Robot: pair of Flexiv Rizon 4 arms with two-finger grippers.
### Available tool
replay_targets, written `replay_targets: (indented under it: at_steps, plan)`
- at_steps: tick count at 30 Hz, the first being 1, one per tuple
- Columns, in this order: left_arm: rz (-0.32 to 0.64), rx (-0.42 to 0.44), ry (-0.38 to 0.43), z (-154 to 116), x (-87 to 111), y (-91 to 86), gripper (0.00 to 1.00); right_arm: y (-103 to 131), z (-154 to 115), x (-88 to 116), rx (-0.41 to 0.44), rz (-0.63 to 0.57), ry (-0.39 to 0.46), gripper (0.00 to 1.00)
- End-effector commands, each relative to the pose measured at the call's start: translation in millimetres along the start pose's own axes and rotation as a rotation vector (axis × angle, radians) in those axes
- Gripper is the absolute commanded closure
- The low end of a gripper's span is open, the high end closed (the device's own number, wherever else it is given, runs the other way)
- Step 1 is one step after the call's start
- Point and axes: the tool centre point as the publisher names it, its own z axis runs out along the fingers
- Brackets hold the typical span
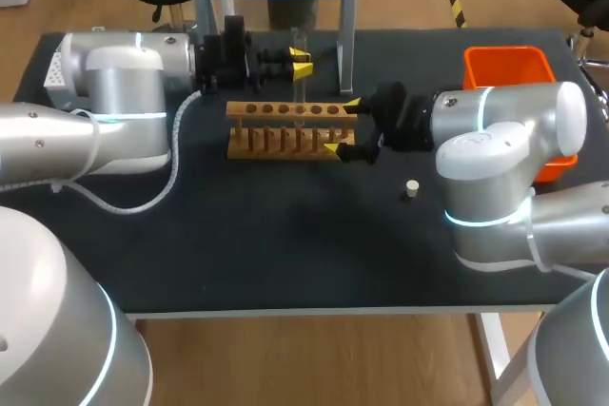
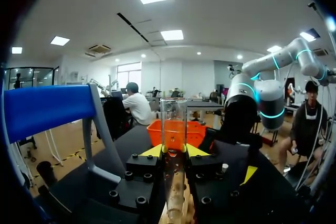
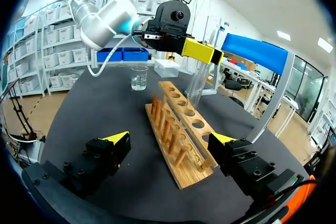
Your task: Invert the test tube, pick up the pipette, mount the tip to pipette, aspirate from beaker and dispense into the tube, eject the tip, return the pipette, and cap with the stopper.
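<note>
Left claw [image 2: 174, 151] is closed on the test tube [image 2: 174, 121], its fingers pinching the clear wall from both sides; the tube stands upright, its lower end at the wooden rack [image 1: 285, 130], upper centre of the head view; it is probably light, rigid, slick and breakable, so a gentle mid-body grip suits it; right claw [image 3: 169, 140] gapes wide, holding nothing, straddling the rack's right end; the stopper [image 1: 411, 188] lies on the worktop [image 1: 285, 254], right of centre.

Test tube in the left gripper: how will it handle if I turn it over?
Probably fragile: the test tube looks like thin clear glass. Likely slippery too, with the left gripper pinching its smooth round wall. It looks empty, so probably light.
</note>
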Motion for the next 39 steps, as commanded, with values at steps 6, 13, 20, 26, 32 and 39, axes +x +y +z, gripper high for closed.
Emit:
replay_targets:
  at_steps: [6,13,20,26,32,39]
  plan:
    - [-0.005,0.000,0.003,2,-2.1,6.3,1.00,0,0,-1,0.002,0.000,0.003,0.00]
    - [-0.009,0.003,0.002,1,-3.3,11.6,1.00,0,0,-1,0.002,0.000,0.003,0.00]
    - [-0.013,0.010,0.000,0,-4.2,15.6,1.00,0,0,-1,0.002,0.000,0.003,0.00]
    - [-0.015,0.014,-0.001,-1,-5.5,18.6,1.00,0,0,-1,0.002,0.000,0.003,0.00]
    - [-0.017,0.018,0.000,-1,-6.5,21.7,1.00,0,0,-1,0.002,0.000,0.003,0.00]
    - [-0.022,0.024,0.002,0,-7.0,26.0,1.00,0,0,-1,0.002,0.000,0.003,0.00]
